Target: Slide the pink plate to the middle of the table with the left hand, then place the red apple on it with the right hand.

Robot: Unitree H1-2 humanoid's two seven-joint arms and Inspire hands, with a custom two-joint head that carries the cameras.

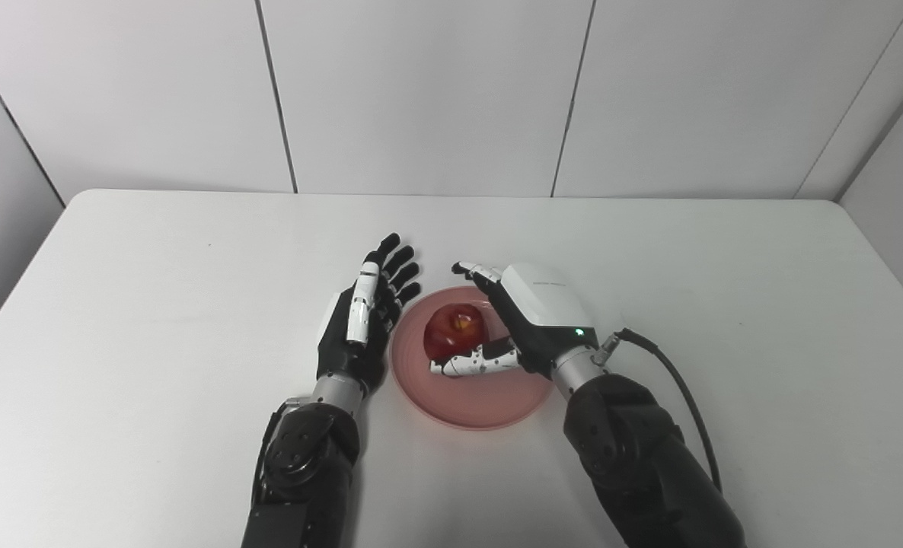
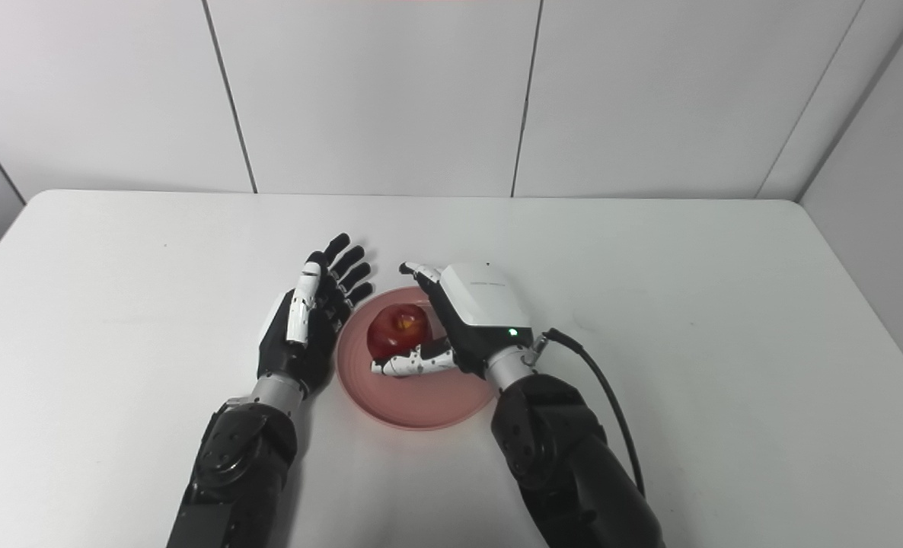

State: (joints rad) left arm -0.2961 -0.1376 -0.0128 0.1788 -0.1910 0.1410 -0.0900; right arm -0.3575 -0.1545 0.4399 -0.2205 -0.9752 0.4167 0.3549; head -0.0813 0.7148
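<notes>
Both hands near plate (image 1: 473, 403) mid-table. Apple (image 1: 455, 332) sat on it, right hand (image 1: 524, 320) loosely cupped around, grip uncertain. Left hand (image 1: 364, 320) empty, fingers spread beside rim. Risk: withdrawing thumb nudges apple, rolls off.

Plate (image 1: 474, 399) near the middle of the bench (image 1: 154, 320), toward the near edge; apple (image 1: 455, 331) on the plate, in its far half; left hand (image 1: 364, 316) just beside the plate's left rim; right hand (image 1: 531, 316) over the plate's right side, thumb in front of the apple, fingers (image 1: 473, 270) behind it; wall panels behind the bench.
</notes>
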